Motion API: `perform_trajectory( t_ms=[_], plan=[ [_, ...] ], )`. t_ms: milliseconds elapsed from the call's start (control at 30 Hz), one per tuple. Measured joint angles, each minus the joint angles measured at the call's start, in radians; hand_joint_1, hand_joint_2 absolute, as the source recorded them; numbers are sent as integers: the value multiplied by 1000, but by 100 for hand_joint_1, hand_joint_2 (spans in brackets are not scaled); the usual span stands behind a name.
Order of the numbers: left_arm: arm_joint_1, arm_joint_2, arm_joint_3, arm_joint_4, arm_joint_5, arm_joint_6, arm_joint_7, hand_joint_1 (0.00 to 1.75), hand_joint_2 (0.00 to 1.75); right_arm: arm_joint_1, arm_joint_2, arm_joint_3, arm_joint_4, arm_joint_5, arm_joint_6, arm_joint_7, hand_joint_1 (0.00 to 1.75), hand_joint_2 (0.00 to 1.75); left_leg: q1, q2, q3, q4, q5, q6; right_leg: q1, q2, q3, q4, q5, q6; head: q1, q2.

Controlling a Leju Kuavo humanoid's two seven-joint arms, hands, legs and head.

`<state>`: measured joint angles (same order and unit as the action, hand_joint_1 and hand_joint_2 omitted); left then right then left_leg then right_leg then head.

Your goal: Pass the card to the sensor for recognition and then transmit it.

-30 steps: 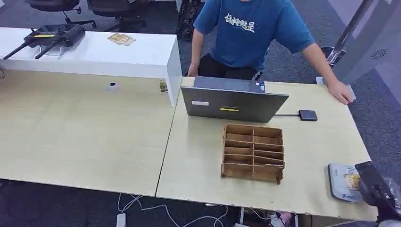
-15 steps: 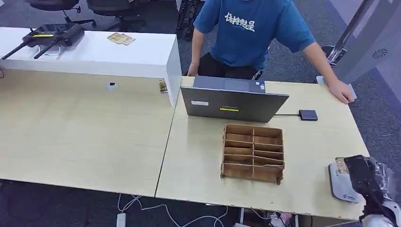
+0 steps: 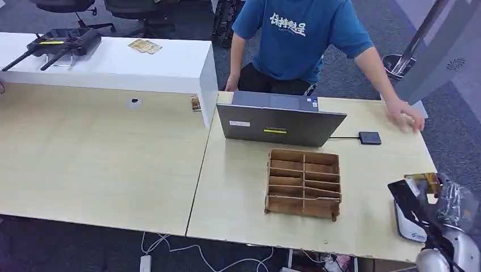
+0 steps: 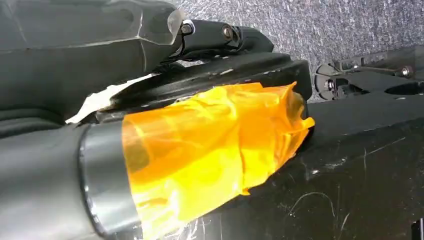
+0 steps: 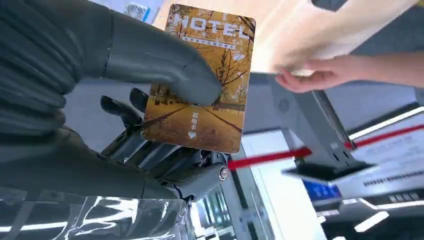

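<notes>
Right hand (image 3: 422, 195) raised at table's 4 o'clock corner, thumb (image 5: 165, 67) pressing one glossy rectangular hotel card (image 5: 200, 80) against dark fingers (image 5: 150, 150); card above the flat grey sensor pad (image 3: 405, 221). Left hand (image 4: 150, 125): orange tape on it, grip can't tell. One slotted wooden organizer (image 3: 304, 182) at centre, one grey laptop (image 3: 281, 122) at 12 o'clock, one person's hand (image 3: 407, 116) on the table (image 3: 238, 181) edge at 2 o'clock.
</notes>
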<state>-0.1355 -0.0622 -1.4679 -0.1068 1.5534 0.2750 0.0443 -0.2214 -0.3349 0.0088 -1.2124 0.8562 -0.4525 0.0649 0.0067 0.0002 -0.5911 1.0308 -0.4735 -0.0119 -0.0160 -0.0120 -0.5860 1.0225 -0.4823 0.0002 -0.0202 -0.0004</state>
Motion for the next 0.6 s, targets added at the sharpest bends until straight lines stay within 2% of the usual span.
perform_trajectory(
  t_ms=[100,333,600],
  plan=[
    [-1,0,0,0,-4,0,5,0,0,-7,16,19,-20,98,-26,26,175,175,0,0,0,0,0,0,0,0,0,0,0,0,0,0],
    [-2,0,0,0,-10,-3,7,0,0,-24,35,40,-39,148,-35,33,175,175,0,0,-1,0,0,0,0,0,0,0,0,0,0,0],
    [-4,0,0,0,-28,-6,18,0,0,-128,82,107,-37,305,-47,76,175,175,-1,-1,0,0,1,0,0,-1,0,0,0,0,0,0]
  ],
)
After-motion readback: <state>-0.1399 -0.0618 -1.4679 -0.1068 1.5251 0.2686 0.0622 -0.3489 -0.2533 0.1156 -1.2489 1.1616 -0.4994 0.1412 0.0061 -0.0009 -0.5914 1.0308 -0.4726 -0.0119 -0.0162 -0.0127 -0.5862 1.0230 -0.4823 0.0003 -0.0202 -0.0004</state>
